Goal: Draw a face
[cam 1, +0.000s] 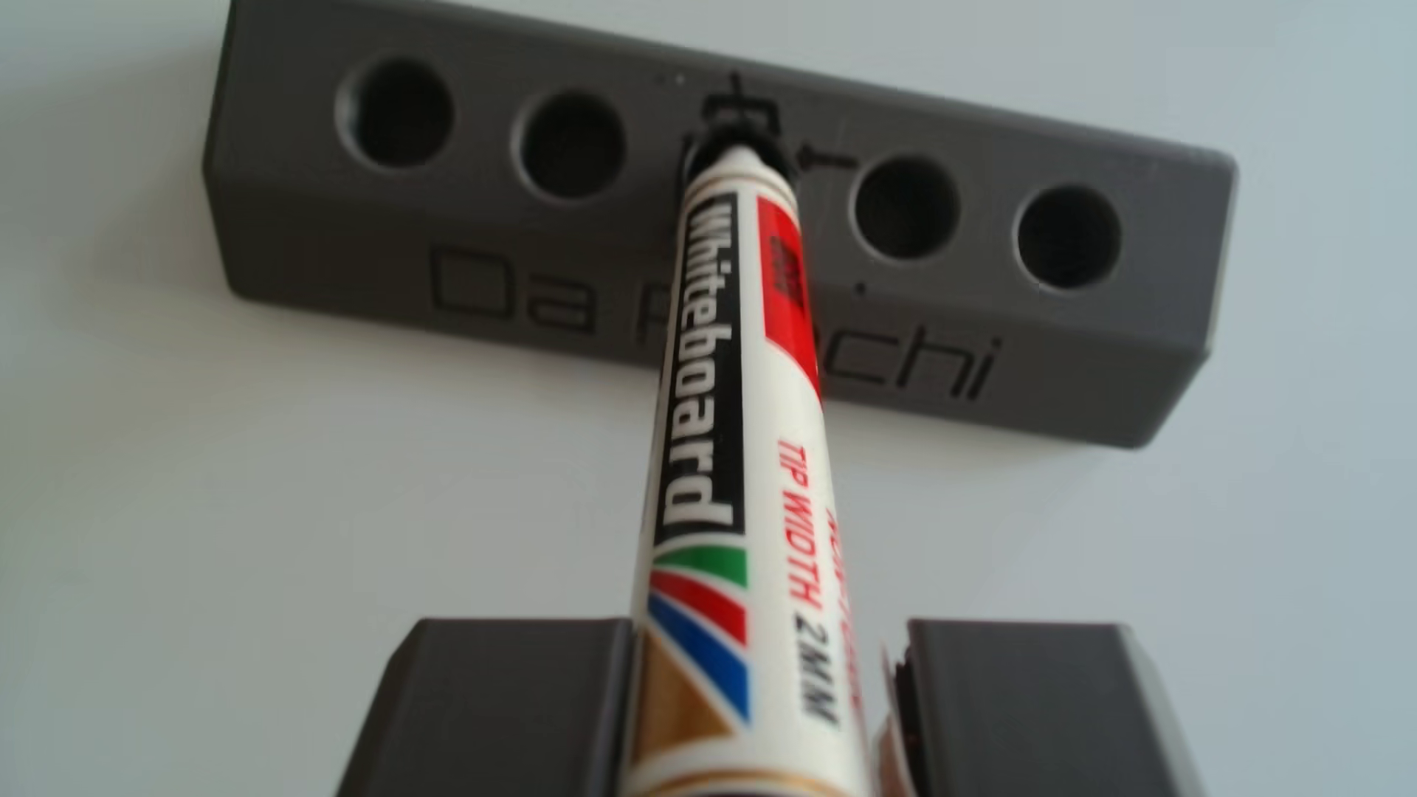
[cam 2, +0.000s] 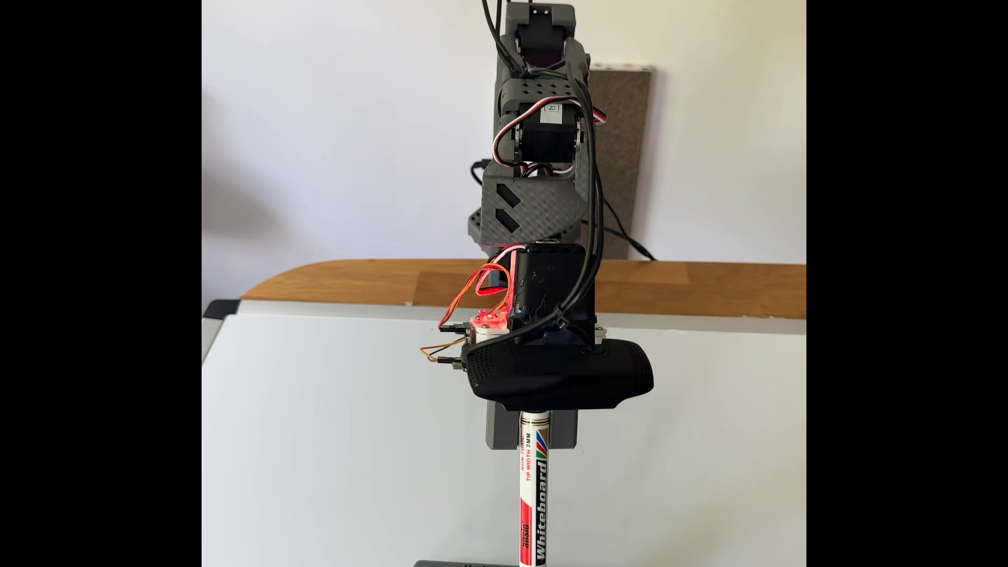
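Note:
A white whiteboard marker (cam 1: 736, 398) with black and red lettering runs from my gripper (cam 1: 759, 636) away to a grey holder block (cam 1: 537, 268). The marker's dark far end sits in the mouth of the block's middle hole, with two empty holes on each side. My two grey fingers (cam 1: 498, 713) stand on either side of the marker's barrel. In the fixed view the marker (cam 2: 537, 490) runs down the picture from the gripper (cam 2: 532, 430) to the holder's top edge (cam 2: 453, 563) at the frame's bottom. The whiteboard (cam 2: 327, 436) under everything is plain white.
The whiteboard lies on a wooden table (cam 2: 382, 283) against a white wall. A black webcam (cam 2: 562, 376) rides just above the gripper, with cables and a lit red board beside it. The arm (cam 2: 540, 163) rises behind.

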Robot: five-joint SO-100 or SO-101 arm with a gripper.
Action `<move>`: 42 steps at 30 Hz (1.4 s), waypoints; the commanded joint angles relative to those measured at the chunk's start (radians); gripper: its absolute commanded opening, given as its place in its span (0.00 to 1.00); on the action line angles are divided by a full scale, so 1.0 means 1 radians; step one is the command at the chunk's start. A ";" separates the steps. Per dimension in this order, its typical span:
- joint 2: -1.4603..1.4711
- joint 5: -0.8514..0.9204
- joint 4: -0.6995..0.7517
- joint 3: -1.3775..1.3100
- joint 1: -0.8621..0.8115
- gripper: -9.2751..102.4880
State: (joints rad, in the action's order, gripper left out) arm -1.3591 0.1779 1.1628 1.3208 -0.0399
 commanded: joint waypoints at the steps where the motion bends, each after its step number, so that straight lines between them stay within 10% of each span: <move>1: -0.026 0.008 0.000 -0.014 -0.005 0.49; 42: -0.038 0.006 -0.012 -0.014 -0.005 0.08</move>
State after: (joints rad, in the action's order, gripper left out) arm -1.3606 0.1779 1.1628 1.3208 -0.0399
